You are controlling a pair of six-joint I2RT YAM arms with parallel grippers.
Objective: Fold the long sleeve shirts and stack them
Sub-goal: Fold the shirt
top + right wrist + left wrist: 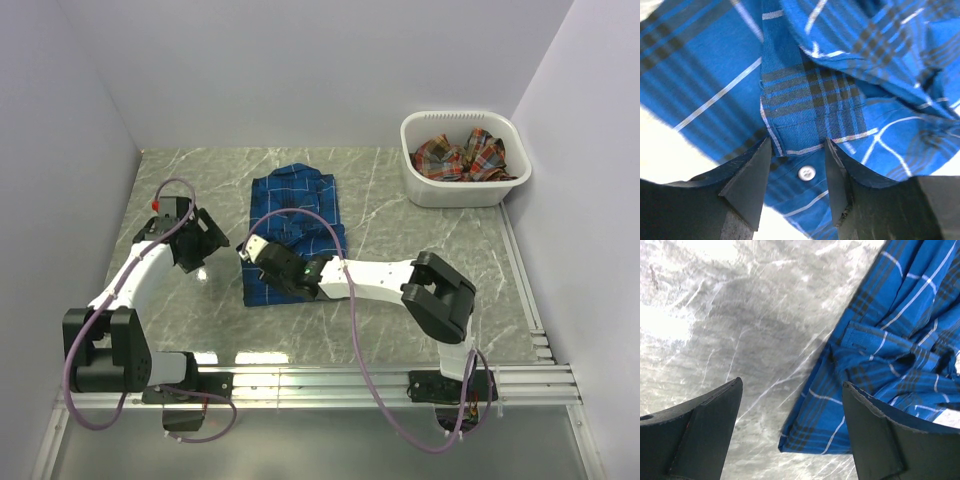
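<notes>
The right pincer (pixel 797 145) is hovering low over the blue plaid shirt (pixel 300 205), its jaws standing parted, with a cuff (pixel 810 110) and a small white button (pixel 806 173) lying right between the tips; whether the fingers are actually touching the cloth is hard to make out. The shirt is spreading away ahead of that pincer, rumpled into folds, and the arm is covering its near part from above. The left pincer (pixel 792 385) is hanging wide open over the marbled table (pixel 715 315), the shirt's edge lying just beside one finger (pixel 880 435), not between the jaws. Far beyond the right pincer, the red-orange plaid shirt (pixel 460 158) is sitting bunched in a white basket (pixel 465 192), partly hidden by its wall
</notes>
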